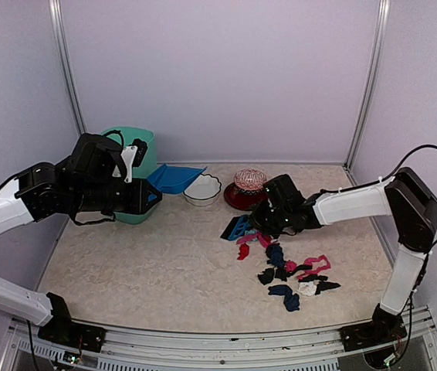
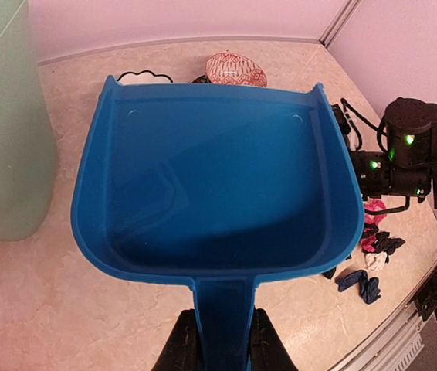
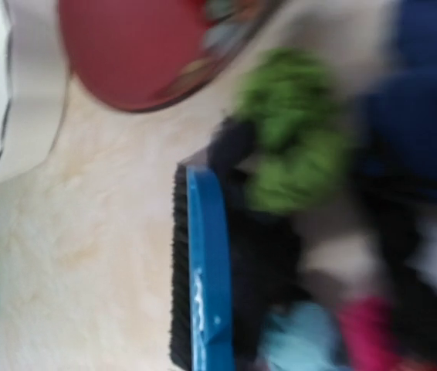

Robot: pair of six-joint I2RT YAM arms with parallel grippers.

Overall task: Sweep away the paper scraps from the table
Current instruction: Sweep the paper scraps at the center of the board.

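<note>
The paper scraps [image 1: 292,270], mostly black with pink, blue and white ones, lie in a loose pile on the table [image 1: 164,270] at the right front. My right gripper [image 1: 267,218] is shut on the small blue hand brush [image 1: 239,227], low at the pile's far left end. The right wrist view is blurred and shows the brush [image 3: 207,278] with its bristles to the left, beside green, black and pink scraps [image 3: 292,131]. My left gripper [image 2: 222,340] is shut on the handle of the blue dustpan [image 2: 218,193], held above the table at the back left [image 1: 176,178].
A green bin [image 1: 130,174] stands at the back left under my left arm. A white bowl [image 1: 202,189] and a red patterned bowl [image 1: 248,188] sit at the back centre, just behind the brush. The metal front rail [image 1: 226,340] runs along the near edge.
</note>
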